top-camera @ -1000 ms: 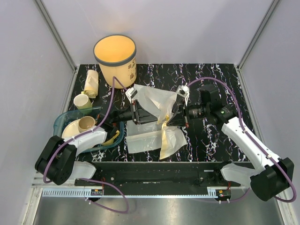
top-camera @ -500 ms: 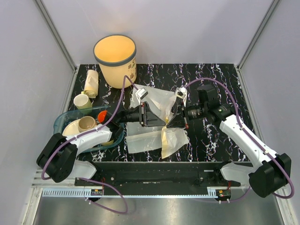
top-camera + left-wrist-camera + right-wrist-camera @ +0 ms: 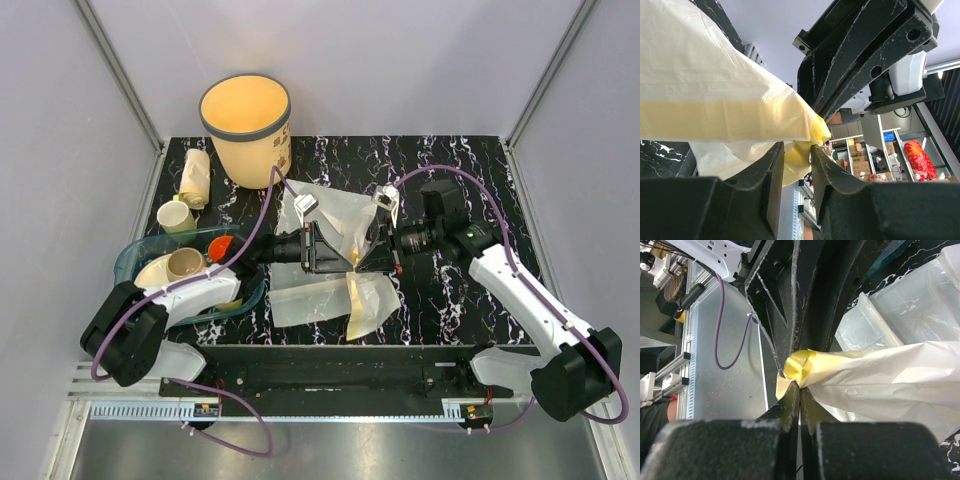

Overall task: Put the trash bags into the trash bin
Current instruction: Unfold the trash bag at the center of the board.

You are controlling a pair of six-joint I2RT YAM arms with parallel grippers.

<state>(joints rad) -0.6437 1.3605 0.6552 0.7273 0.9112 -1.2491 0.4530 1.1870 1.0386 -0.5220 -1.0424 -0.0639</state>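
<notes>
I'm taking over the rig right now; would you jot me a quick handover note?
Right gripper: shut on film of the trash bags, lifted at centre.
Left gripper: jaws slightly apart, film between them; grip unclear.
More bag film lies flat on the table at the near side.
Trash bin: upright at far left, no bag in it.
Done: film picked up. Left: carry the bags to the bin and drop them in.
</notes>
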